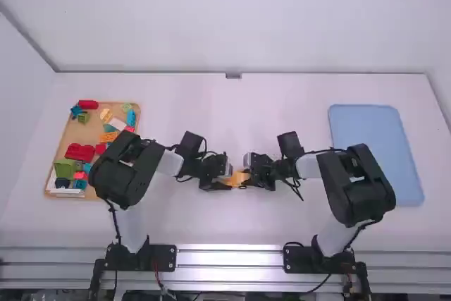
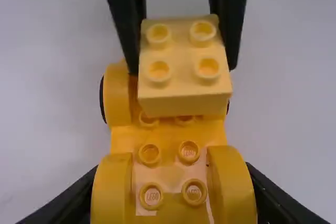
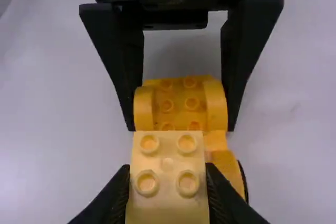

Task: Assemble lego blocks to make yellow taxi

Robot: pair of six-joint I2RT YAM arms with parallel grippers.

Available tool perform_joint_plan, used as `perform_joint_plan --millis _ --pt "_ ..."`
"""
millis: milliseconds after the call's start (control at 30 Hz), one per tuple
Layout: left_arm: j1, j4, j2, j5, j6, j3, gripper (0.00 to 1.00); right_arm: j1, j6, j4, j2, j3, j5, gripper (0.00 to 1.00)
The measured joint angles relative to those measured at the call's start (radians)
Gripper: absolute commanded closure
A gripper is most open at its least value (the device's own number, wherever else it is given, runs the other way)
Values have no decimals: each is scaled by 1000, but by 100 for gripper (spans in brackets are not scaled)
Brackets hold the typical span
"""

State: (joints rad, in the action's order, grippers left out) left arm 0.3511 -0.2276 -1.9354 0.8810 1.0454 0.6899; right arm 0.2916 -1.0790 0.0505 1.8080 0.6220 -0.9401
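Mid-table, my left gripper (image 1: pixel 228 182) and my right gripper (image 1: pixel 245 180) face each other over the orange-yellow car base (image 1: pixel 237 178). In the left wrist view, my left gripper (image 2: pixel 170 208) is shut on one end of the car base (image 2: pixel 168 153), gripping it across its wheel arches. The pale yellow block (image 2: pixel 184 87) is over the base's far part, between the right gripper's fingers. From the right wrist, my right gripper (image 3: pixel 168 182) is shut on the yellow block (image 3: pixel 167 192), which covers part of the base (image 3: pixel 181 103). Whether block and base touch, I cannot tell.
A tan tray (image 1: pixel 70 132) of loose coloured blocks lies at the table's left, partly behind the left arm. A blue mat (image 1: pixel 377 153) lies at the right, beyond the right arm. White table surface (image 1: pixel 239 118) extends behind the grippers.
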Motion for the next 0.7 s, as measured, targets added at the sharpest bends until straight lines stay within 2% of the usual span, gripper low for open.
perform_joint_plan --millis 700 --pt "0 0 0 -8 -1 4 57 8 13 70 0 0 32 100"
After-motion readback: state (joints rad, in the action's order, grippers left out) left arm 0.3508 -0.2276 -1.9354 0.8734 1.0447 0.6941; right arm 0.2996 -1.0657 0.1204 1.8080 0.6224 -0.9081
